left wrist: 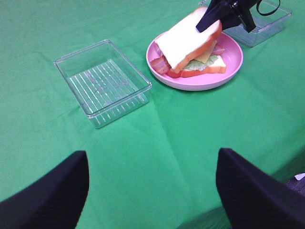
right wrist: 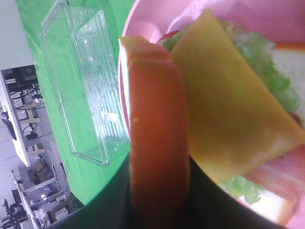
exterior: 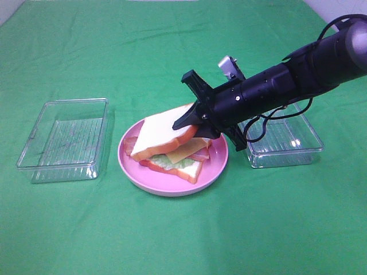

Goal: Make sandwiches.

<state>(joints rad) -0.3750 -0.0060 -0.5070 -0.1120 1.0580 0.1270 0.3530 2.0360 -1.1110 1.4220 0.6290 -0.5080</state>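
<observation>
Exterior high view: the right tool is clamped on the top bread slice, tilted over the stack on the pink plate at table centre. Cheese, bacon, lettuce and the bottom slice sit beneath. Capping step, I'd say; next, lower it flat and release. The right arm slants down from 2 o'clock. The left tool hangs wide and empty out of view.
</observation>
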